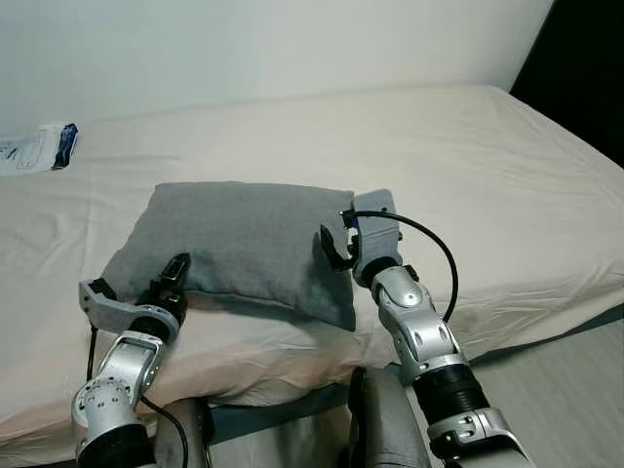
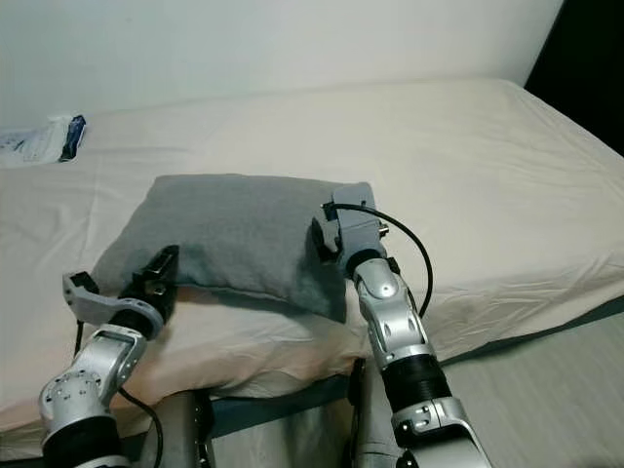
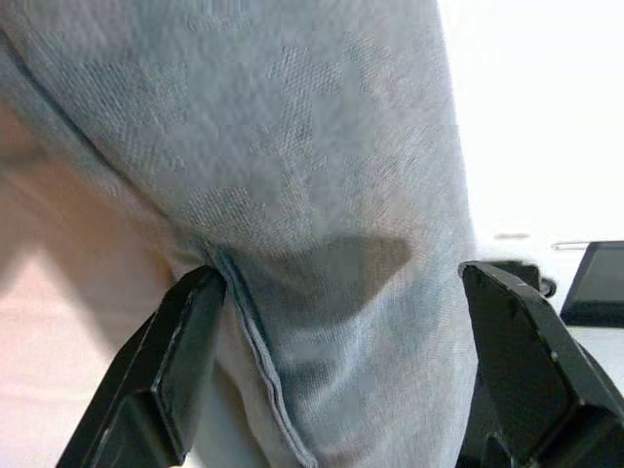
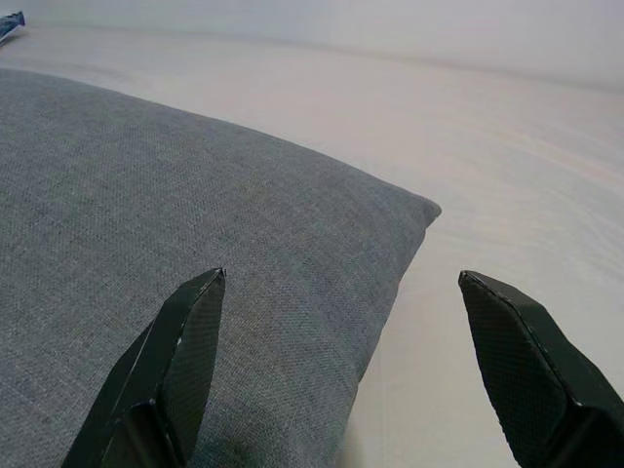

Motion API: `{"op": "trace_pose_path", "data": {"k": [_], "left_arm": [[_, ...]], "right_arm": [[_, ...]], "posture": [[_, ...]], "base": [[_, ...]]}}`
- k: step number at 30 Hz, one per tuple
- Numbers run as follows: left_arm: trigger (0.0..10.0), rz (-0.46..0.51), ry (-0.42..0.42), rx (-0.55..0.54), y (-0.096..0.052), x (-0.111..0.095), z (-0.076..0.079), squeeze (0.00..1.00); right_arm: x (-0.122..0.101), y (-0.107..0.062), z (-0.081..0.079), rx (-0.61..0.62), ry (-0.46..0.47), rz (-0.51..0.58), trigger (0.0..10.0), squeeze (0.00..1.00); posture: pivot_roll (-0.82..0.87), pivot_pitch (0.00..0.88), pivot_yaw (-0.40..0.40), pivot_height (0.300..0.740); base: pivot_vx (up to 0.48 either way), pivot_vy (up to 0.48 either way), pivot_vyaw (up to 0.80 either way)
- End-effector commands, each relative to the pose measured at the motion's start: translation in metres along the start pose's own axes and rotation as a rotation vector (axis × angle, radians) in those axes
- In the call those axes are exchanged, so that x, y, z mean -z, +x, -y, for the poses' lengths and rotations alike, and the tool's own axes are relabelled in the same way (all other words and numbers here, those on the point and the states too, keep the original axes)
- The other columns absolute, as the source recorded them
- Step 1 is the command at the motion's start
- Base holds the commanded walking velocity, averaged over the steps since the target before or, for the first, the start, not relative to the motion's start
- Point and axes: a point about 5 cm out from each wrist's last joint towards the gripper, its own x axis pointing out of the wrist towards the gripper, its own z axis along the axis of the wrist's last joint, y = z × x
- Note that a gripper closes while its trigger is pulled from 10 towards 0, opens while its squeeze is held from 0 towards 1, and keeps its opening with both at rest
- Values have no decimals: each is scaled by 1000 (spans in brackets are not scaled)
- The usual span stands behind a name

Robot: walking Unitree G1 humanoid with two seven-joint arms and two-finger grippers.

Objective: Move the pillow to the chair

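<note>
A grey pillow lies flat on the bed, near its front edge. My left gripper is at the pillow's near left edge. In the left wrist view it stands open, with the pillow's seamed edge between the two fingers. My right gripper is at the pillow's right side, close to its far right corner. It is open too, one finger above the grey fabric and the other over the bare sheet.
The bed with a cream sheet spreads wide to the right and back, up to a white wall. A white and blue packet lies at the far left. Grey floor shows at the lower right, beside the bed's edge.
</note>
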Motion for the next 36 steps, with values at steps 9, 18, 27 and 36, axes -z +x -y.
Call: {"op": "trace_pose_path", "data": {"k": [9,18,27,36], "left_arm": [[10000,-46,146,-105,31,20,-13,0],[10000,23,14,-53,60,24,9,0],[10000,141,-121,89,75,22,35,0],[0,-127,531,1,77,67,27,0]], "right_arm": [[2,5,-1,3,39,-7,10000,0],[-1,7,-2,15,58,1,10000,0],[-1,7,-2,19,62,6,10000,0],[1,6,-4,13,62,-4,10000,0]], "posture": [[-3,113,-56,538],[-26,116,-41,538],[-32,120,-41,538],[-32,123,-41,538]], "base": [[0,0,0],[0,0,0],[0,0,0],[0,0,0]]}}
